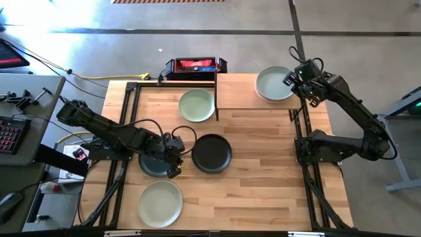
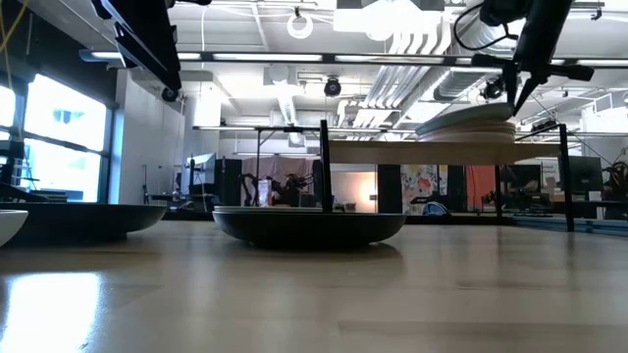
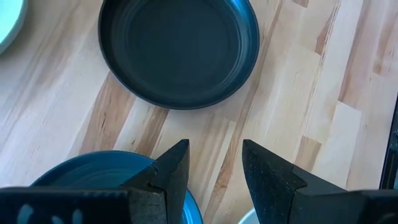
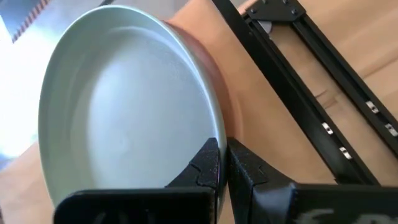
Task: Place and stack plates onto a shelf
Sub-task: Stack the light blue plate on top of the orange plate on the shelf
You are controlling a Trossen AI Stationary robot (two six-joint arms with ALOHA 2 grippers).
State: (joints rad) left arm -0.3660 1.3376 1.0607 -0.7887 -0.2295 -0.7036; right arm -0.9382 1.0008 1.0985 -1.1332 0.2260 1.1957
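Observation:
The shelf (image 1: 240, 92) stands at the table's far edge. On its right end sits a pale green plate (image 1: 273, 84) on top of a terracotta plate (image 4: 214, 74). My right gripper (image 1: 294, 78) is shut on the pale plate's right rim. My left gripper (image 3: 214, 158) is open and points down at the right rim of the dark teal plate (image 1: 152, 164). One finger is above the plate's inside and one is outside; I see no touch. A black plate (image 1: 212, 153), a sage green plate (image 1: 197, 105) and another pale green plate (image 1: 160, 203) lie flat on the table. My right gripper pinches the pale green plate's rim (image 4: 212, 127) on its right side, one finger inside the plate and one outside, slanting down from above. The plate sits on the terracotta plate on the shelf; in the low view the pale green plate (image 2: 469, 118) looks slightly tilted.
A red and black box (image 1: 195, 66) lies just behind the table's far edge. The shelf's left half (image 1: 233, 89) is bare wood. Black frame rails (image 1: 125, 118) run along both table sides. Bare tabletop (image 1: 276, 171) lies to the right of the black plate.

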